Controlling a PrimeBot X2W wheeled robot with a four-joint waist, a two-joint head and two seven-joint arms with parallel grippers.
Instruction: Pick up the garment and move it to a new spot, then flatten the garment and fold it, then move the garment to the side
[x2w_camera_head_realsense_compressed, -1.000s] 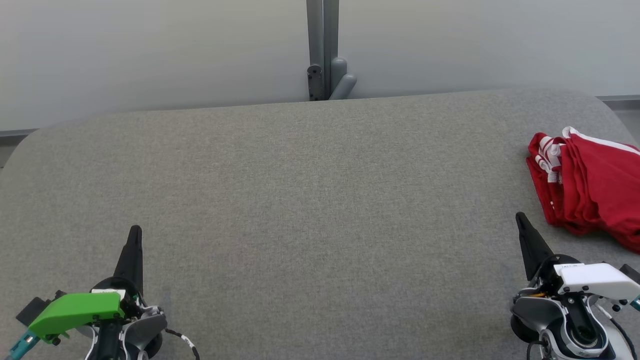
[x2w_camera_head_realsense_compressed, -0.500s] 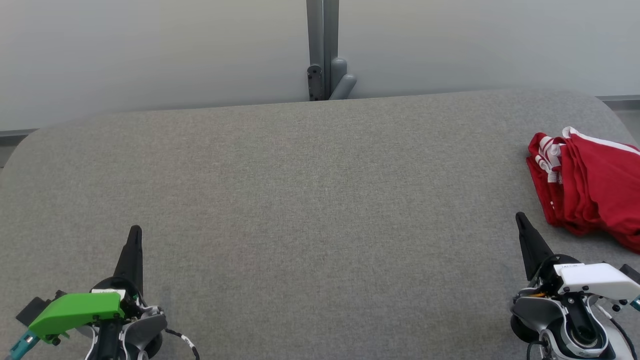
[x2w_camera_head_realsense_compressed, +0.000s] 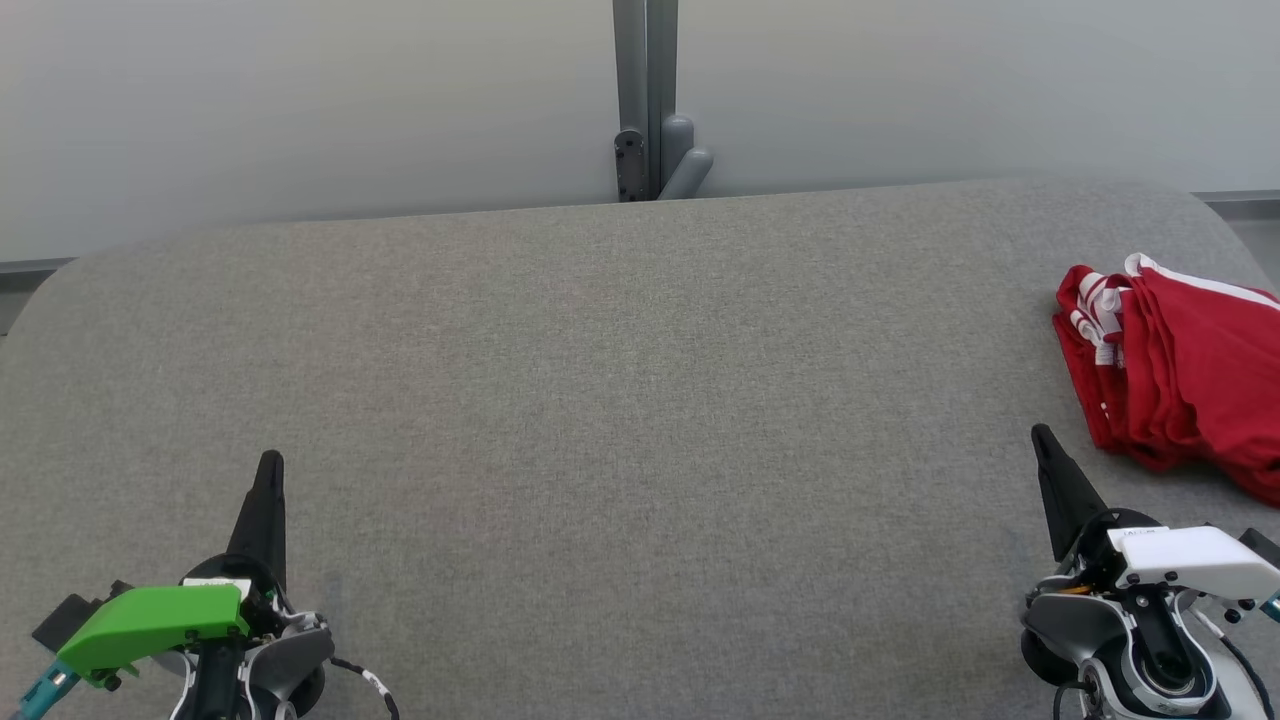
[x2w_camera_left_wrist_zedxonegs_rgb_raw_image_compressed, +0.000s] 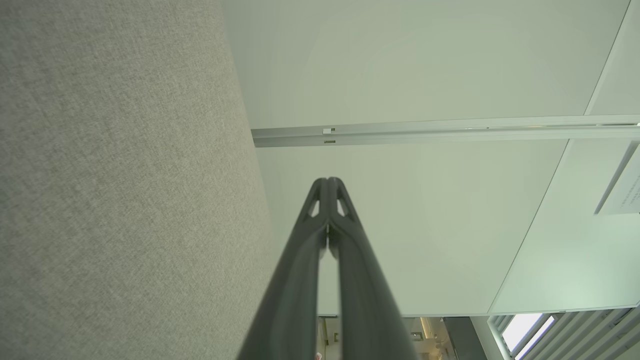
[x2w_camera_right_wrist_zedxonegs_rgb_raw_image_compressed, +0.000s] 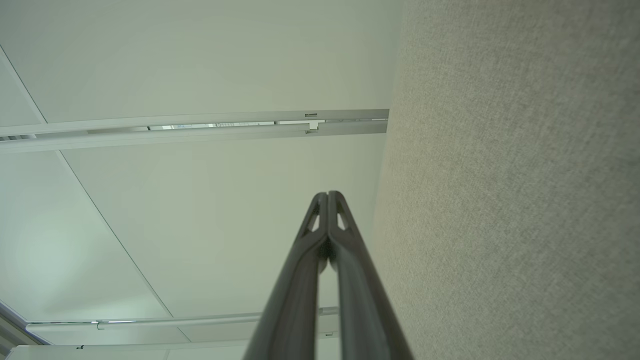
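The garment (x2w_camera_head_realsense_compressed: 1185, 375) is red with white stripes and lies folded at the right edge of the grey fabric table (x2w_camera_head_realsense_compressed: 620, 400), running off the head view's right side. My right gripper (x2w_camera_head_realsense_compressed: 1043, 437) rests low right, shut and holding nothing, its tip just left of the garment's near corner. Far across the table at the lower left, my left gripper (x2w_camera_head_realsense_compressed: 270, 462) is also shut and empty. In the left wrist view the left gripper (x2w_camera_left_wrist_zedxonegs_rgb_raw_image_compressed: 328, 181) has its tips pressed together. The right gripper (x2w_camera_right_wrist_zedxonegs_rgb_raw_image_compressed: 328, 194) looks the same in the right wrist view.
A grey post with a bracket (x2w_camera_head_realsense_compressed: 650, 150) stands behind the table's far edge against a pale wall (x2w_camera_head_realsense_compressed: 300, 100). The table's corners are rounded. The grey table surface (x2w_camera_left_wrist_zedxonegs_rgb_raw_image_compressed: 100, 175) fills the left of the left wrist view.
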